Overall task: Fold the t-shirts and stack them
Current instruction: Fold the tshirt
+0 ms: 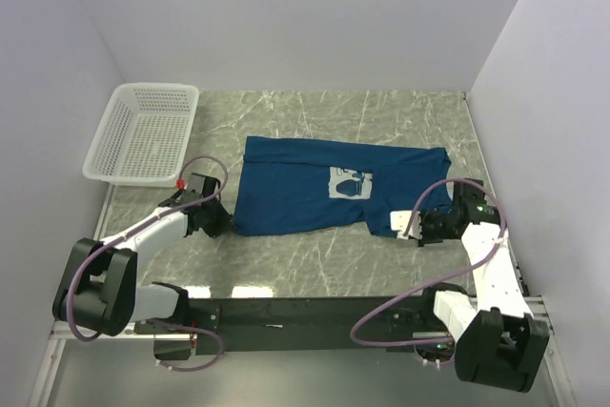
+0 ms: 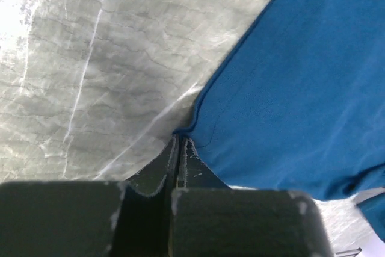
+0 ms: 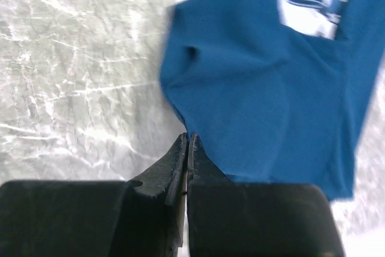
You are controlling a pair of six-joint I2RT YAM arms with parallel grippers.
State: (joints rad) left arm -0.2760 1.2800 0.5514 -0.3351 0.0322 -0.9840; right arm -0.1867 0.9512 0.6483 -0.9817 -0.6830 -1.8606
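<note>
Blue t-shirt (image 1: 286,193), print (image 1: 350,183) unreadable, is pinched at opposite edges by left tool (image 2: 178,141) and right tool (image 3: 187,139), both clamped shut.

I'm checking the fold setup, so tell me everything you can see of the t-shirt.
The t-shirt is dark blue, soft cloth with a pale square print facing up. It lies spread, slightly rumpled, on the table. The left gripper is shut on its near left corner, the right gripper on its near right edge.

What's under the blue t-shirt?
The t-shirt lies spread on the marble table, which shows all around it. The cloth covers everything beneath it, so whether anything else is under there cannot be seen.
</note>
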